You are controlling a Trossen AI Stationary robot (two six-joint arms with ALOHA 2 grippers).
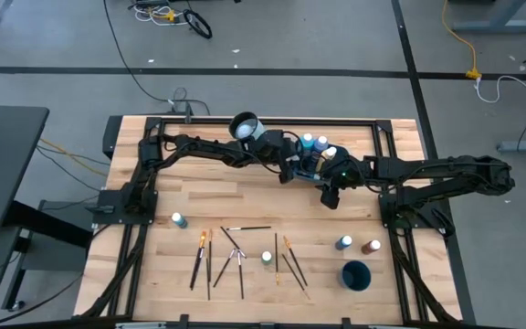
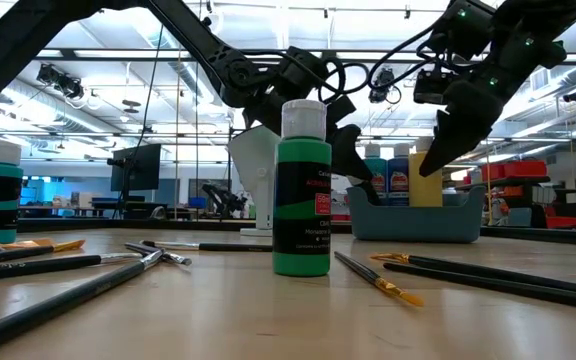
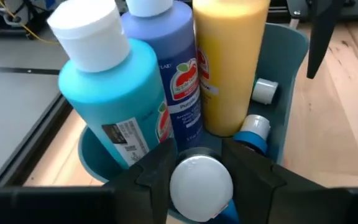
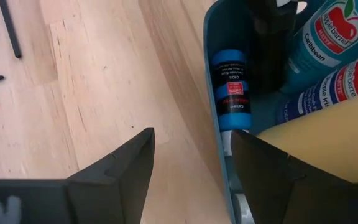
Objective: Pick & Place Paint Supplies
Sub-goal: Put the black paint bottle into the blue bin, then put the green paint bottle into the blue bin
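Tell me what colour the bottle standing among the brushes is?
Green, with a white cap: the green bottle shows best in the low view.

Two dark, jointed arms are seen, trailed by black cables; a small green light is carried behind the right gripper.

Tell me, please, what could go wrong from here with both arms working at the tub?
1. The left gripper straddles a white-capped bottle over the tub; released badly, it may knock the tall teal bottle standing close by.
2. The right gripper hangs open over the tub's wall, so descending could snag the rim and shift the tub.
3. Both grippers crowd the same tub in the high view, so they might collide.
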